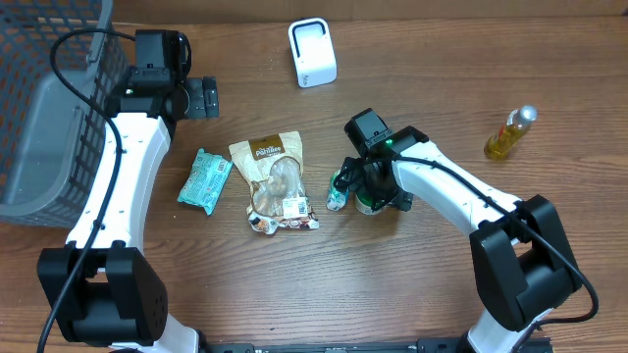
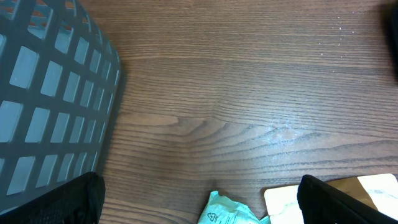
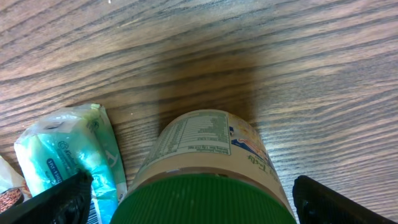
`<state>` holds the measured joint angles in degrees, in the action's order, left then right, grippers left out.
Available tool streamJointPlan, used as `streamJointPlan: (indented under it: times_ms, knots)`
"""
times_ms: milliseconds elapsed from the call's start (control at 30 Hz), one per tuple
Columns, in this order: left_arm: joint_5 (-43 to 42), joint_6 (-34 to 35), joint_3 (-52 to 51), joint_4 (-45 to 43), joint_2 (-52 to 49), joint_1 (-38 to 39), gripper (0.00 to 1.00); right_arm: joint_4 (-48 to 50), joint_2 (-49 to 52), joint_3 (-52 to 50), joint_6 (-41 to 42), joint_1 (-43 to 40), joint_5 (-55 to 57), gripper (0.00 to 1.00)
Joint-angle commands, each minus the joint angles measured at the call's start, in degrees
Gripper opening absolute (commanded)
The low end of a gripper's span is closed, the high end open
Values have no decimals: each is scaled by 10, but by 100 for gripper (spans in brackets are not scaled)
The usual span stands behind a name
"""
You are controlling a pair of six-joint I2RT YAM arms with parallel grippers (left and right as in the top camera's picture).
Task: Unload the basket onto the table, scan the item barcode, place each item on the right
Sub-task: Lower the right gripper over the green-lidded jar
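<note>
overhead: left gripper (image 1: 204,96) hangs released, upper left; right gripper (image 1: 365,194) sits low at centre. left wrist: fingers (image 2: 53,202) spread over brown wooden table (image 2: 236,93). right wrist: tan plastic jar with green lid (image 3: 208,162) bottom centre, between released fingers (image 3: 53,199), ungripped.

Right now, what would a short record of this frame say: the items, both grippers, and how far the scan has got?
items: scanner, basket, oil bottle, teal packet, brown snack bag, small packet, jar
left gripper: open, empty, over bare table beside the basket
right gripper: open, a finger on either side of the green-lidded jar, not closed on it
scanner: standing apart from the items, nothing held up to it
scan: not yet done
</note>
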<state>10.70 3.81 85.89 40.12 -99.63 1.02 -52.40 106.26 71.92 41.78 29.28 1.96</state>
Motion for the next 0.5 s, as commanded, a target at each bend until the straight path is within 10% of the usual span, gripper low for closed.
streamJointPlan:
  times_ms: [0, 467]
  knots:
    - [2, -13, 12, 0, 10, 2, 100, 3, 2, -5, 5, 2, 10, 100]
    - [2, -13, 12, 0, 10, 2, 100, 2, 2, 13, 5, 0, 7, 100]
